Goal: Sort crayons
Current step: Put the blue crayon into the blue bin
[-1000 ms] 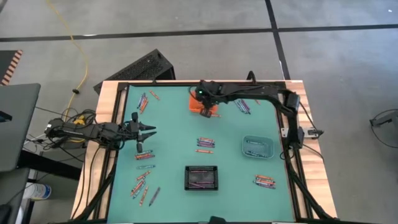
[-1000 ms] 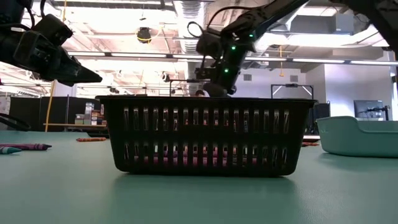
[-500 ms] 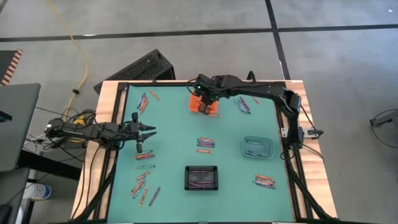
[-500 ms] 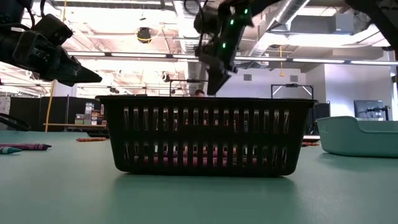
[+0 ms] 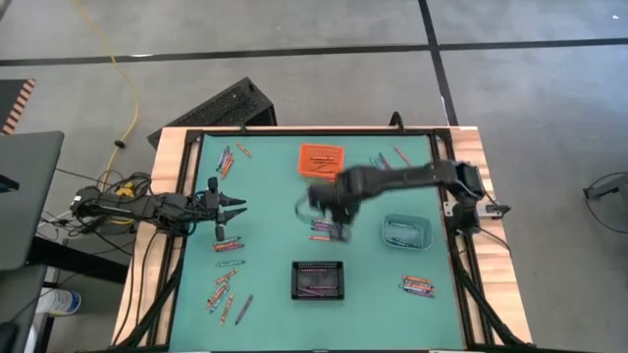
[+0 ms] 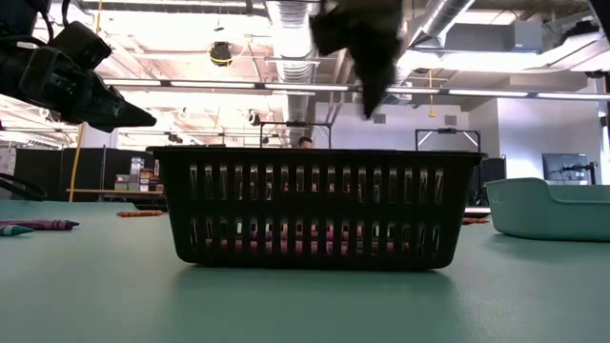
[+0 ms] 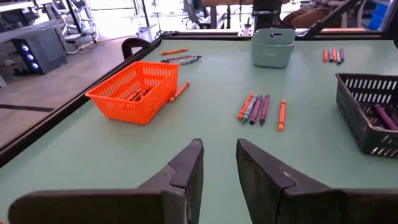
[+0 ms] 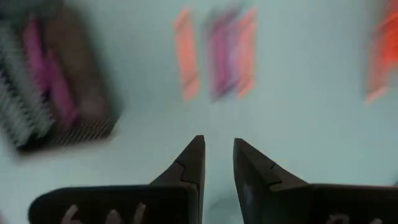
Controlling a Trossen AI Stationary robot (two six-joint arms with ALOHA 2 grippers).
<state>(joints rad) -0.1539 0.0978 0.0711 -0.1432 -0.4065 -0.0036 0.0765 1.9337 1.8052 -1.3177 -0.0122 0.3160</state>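
The surface (image 5: 275,196) is flat, smooth and green. Thin little crayons (image 5: 325,225) with paper wraps lie in small bunches all over it, orange, purple and blue. Some sit inside the orange bin (image 5: 319,160) and the black bin (image 5: 318,279), both boxes made of holey plastic. A smooth teal bin (image 5: 406,230) sits nearby. The right hand (image 8: 217,163) hangs over the middle bunch, fingers a little apart, pinching nothing. The left hand (image 7: 219,167) waits at the left edge, also a little apart.

Green table (image 5: 265,211), orange bin (image 5: 320,158), black bin (image 5: 318,279), teal bin (image 5: 406,231), scattered crayons (image 5: 324,226)
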